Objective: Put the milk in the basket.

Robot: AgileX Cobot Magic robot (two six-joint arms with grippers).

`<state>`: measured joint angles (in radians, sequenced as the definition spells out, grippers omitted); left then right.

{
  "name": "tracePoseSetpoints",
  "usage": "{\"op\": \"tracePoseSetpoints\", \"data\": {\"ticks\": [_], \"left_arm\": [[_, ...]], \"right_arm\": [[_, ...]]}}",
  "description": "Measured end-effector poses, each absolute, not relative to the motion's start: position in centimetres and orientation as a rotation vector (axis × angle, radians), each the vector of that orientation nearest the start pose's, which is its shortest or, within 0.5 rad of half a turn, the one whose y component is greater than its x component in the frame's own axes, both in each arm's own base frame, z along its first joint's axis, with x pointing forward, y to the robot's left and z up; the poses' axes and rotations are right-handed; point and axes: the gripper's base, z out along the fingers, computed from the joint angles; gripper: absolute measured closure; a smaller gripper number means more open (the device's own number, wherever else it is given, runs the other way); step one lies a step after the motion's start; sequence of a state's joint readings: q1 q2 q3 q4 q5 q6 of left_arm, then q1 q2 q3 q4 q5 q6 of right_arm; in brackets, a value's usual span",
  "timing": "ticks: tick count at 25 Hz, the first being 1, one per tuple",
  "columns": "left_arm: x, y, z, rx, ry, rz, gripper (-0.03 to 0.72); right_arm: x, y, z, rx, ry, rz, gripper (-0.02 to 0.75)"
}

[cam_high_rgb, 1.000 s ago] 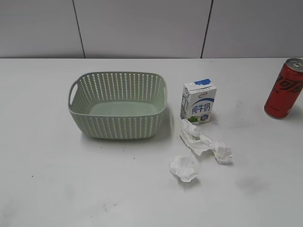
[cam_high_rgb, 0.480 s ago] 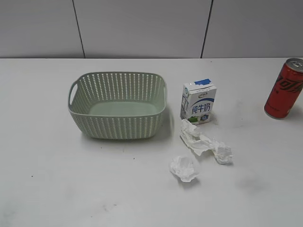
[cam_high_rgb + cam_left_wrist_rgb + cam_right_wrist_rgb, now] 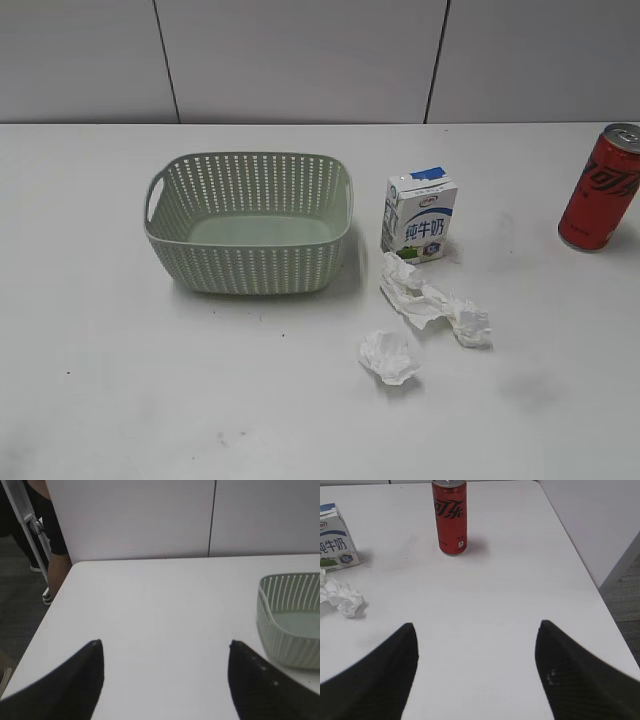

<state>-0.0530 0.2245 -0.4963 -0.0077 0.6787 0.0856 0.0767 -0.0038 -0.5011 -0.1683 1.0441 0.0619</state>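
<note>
Nothing on the table has moved since the earlier frame: the milk [image 3: 420, 218] stands upright where it stood, toward the far edge of the table [image 3: 120, 400], just to the right of the basket [image 3: 250, 222] and apart from it. Neither of my arms shows in the exterior view. My left gripper [image 3: 165, 680] hangs with its jaws wide apart over bare table near the left edge, the basket off to its right. My right gripper [image 3: 475, 670] is likewise spread wide, holding nothing, nearer the right edge, with the milk at the far left of its view and the soda can [image 3: 450, 517] ahead.

I judge only my left arm has begun to move. The right arm looks the better placed. I would come down over the carton's top, keeping clear of the crumpled tissue [image 3: 435, 300] lying just in front of it and the smaller wad [image 3: 388, 355] nearer the front edge. Grip the flat sides lightly; a carton dents. Then lift high enough to clear the basket's rim.
</note>
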Motion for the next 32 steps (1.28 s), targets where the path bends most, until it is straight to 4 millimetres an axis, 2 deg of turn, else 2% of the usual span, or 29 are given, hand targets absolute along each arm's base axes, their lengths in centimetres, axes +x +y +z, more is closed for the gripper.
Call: {"op": "tracePoseSetpoints", "data": {"ticks": [5,14,18,21,25,32], "left_arm": [[9.6,-0.5,31.2,0.127,1.859,0.017,0.126],[19.4,-1.1,33.0,0.137,1.975,0.017,0.126],[23.9,-1.9,33.6,0.175,2.046,0.009,0.126],[27.4,-3.3,33.8,0.252,2.106,0.001,0.126],[31.2,-6.0,33.9,0.429,2.168,0.005,0.126],[35.7,-12.6,33.1,0.747,2.204,-0.012,0.129]], "right_arm": [[-0.5,-1.4,28.0,-0.008,2.013,-0.113,0.155],[-0.5,-1.4,28.0,-0.008,2.013,-0.113,0.155],[-0.5,-1.4,28.0,-0.008,2.013,-0.113,0.155],[-0.5,-1.4,28.0,-0.008,2.013,-0.113,0.155],[-0.5,-1.4,28.0,-0.008,2.013,-0.113,0.155],[-0.5,-1.4,28.0,-0.008,2.013,-0.113,0.155]]}}
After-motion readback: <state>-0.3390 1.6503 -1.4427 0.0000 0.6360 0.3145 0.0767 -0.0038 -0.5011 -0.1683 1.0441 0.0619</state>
